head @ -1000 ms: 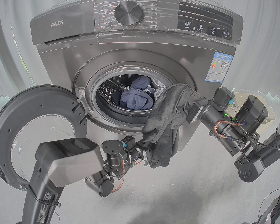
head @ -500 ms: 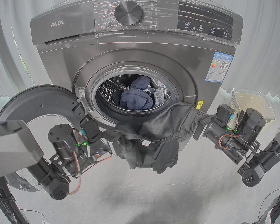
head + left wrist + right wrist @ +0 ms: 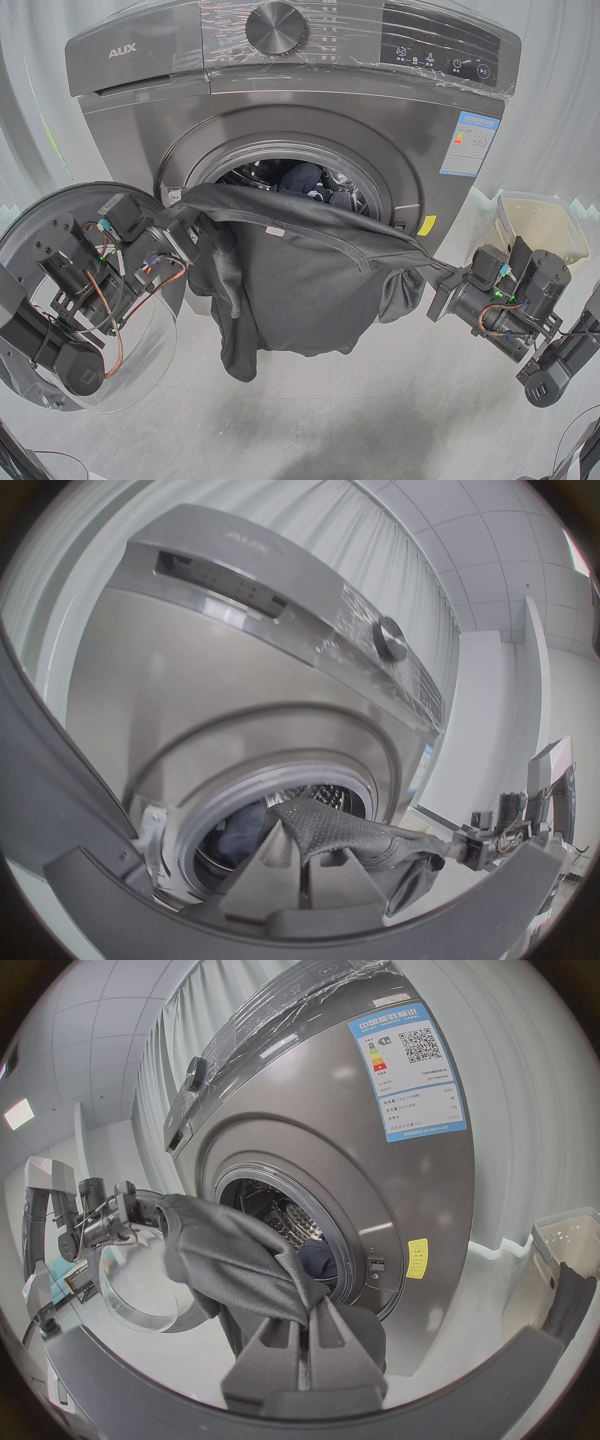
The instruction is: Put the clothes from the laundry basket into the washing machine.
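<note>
Head view: dk shirt [image 3: 300, 281] w/ white neck label [image 3: 274, 231].

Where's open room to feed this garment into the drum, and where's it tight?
Free: the drum mouth above the dark garment, up to the seal; floor under its hem. Crowded: navy clothes inside, and the left gripper beside the open door.

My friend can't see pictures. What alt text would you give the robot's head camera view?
The left gripper and right gripper hold a dark garment stretched in front of the open mouth of a grey washing machine. Blue clothes lie inside it; its door stands open at left, a white laundry basket at right.
</note>
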